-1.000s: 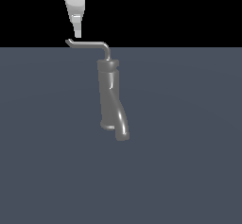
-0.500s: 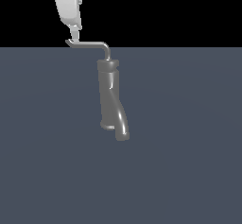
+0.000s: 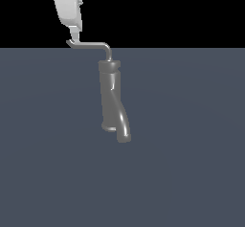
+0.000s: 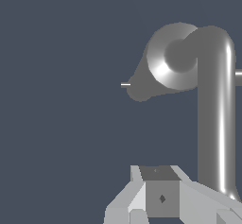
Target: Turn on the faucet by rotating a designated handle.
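my worry from here is a slip: the gripper (image 3: 72,32) sits right at the upturned tip of the handle (image 3: 91,44), at the far end from the faucet (image 3: 113,101), and that rod is thin and smooth. if i push sideways with so little contact, i judge the finger could ride off the tip and leave the handle barely turned. pressing down instead of around could also just load the rod against its pivot.

i cannot tell whether the pincer is open or closed (the exterior view shows only its white housing and one narrow end, and the wrist view shows the finger bases (image 4: 160,194) but not the tips), nor whether it truly touches the tip.

the faucet stands on the dark grey surface (image 3: 191,173), a grey metallic tube with a wider collar on top and a bent spout low down. the handle rises from the collar, bends, and runs level away from the faucet toward the gripper.
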Controlling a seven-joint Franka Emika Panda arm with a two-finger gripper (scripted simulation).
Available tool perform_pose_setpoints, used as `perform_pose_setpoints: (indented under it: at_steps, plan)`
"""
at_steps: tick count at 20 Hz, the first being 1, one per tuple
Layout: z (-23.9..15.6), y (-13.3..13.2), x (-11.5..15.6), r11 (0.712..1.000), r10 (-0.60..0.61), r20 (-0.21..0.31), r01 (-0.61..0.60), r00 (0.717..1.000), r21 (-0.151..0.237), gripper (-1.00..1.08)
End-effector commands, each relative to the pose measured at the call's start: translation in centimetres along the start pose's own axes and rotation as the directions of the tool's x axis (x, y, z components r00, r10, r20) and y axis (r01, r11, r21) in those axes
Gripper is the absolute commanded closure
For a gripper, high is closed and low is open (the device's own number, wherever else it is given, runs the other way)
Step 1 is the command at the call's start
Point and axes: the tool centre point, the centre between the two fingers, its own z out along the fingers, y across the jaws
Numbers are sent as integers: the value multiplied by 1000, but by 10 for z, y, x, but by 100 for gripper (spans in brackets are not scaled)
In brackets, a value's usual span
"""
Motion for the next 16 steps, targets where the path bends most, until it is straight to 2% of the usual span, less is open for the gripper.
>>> perform_pose_setpoints:
  at_steps: [1,16]
  plan:
    - [0,7,0,1000,0,0,0,1000,0,108]
    - [0,50,-3,1000,0,0,0,1000,1,108]
